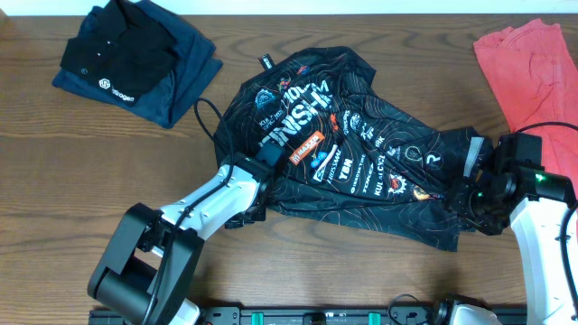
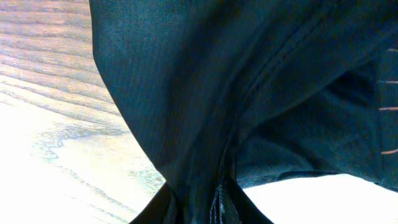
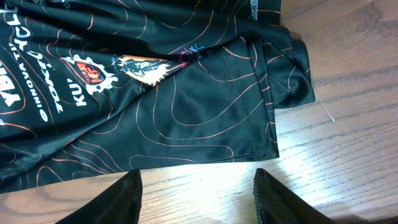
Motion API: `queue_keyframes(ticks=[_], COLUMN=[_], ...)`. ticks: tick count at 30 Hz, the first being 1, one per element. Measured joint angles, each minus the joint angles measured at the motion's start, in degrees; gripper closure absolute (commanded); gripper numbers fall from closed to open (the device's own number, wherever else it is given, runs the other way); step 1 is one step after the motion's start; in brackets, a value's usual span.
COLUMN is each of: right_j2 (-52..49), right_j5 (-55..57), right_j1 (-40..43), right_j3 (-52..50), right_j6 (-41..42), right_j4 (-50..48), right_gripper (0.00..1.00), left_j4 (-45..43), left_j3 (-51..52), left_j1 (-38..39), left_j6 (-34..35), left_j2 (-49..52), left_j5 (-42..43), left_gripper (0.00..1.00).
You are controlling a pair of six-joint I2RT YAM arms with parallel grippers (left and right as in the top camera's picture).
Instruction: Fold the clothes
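The black jersey (image 1: 361, 153) with orange-white contour lines and sponsor logos lies crumpled across the middle of the wooden table (image 1: 54, 171). My left gripper (image 1: 257, 185) is at its lower left edge, shut on a pinch of the black fabric (image 2: 205, 124), which fills the left wrist view. My right gripper (image 1: 470, 200) is open and empty, hovering just off the jersey's right hem corner (image 3: 249, 130); its two fingers (image 3: 196, 186) frame bare wood below the hem.
A plain black polo (image 1: 117, 50) with a white logo lies folded on a dark blue garment (image 1: 185, 68) at the back left. A coral-red garment (image 1: 533, 63) lies at the back right. The table's front edge is near both arm bases.
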State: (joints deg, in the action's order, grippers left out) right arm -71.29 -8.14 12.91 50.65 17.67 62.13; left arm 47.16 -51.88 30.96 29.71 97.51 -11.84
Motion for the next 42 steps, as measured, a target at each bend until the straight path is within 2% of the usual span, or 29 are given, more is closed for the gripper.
queue_keyframes(ticks=[3,5,9,15,22,36,42], right_j2=[0.0,0.0,0.0,0.0,0.0,0.1,0.1], right_j5=[0.3,1.8,6.3,9.5,10.6,8.5,7.8], right_j1=[0.0,0.0,0.0,0.0,0.0,0.0,0.0], right_j3=[0.0,0.0,-0.2,-1.2,-8.3,-16.8,-19.2], right_j6=[0.1,1.3,4.9,7.7,11.5,14.1,18.0], right_j4=[0.0,0.0,0.6,-0.3,-3.4,-11.0,-11.5], right_gripper=[0.41,0.41,0.34,0.34,0.29,0.34,0.36], left_j4=[0.0,0.0,0.0,0.0,0.0,0.0,-0.1], left_j3=[0.0,0.0,0.0,0.0,0.0,0.0,0.0], left_j1=[0.0,0.0,-0.7,-2.3,-2.8,-2.8,-2.8], left_j6=[0.0,0.6,1.1,2.0,2.9,3.1,3.1], left_j2=[0.0,0.0,0.0,0.0,0.0,0.0,0.0], left_j5=[-0.2,-0.5,-1.1,-1.6,-1.9,-1.9,-1.9], left_gripper=[0.81,0.87,0.88,0.89,0.89,0.89,0.89])
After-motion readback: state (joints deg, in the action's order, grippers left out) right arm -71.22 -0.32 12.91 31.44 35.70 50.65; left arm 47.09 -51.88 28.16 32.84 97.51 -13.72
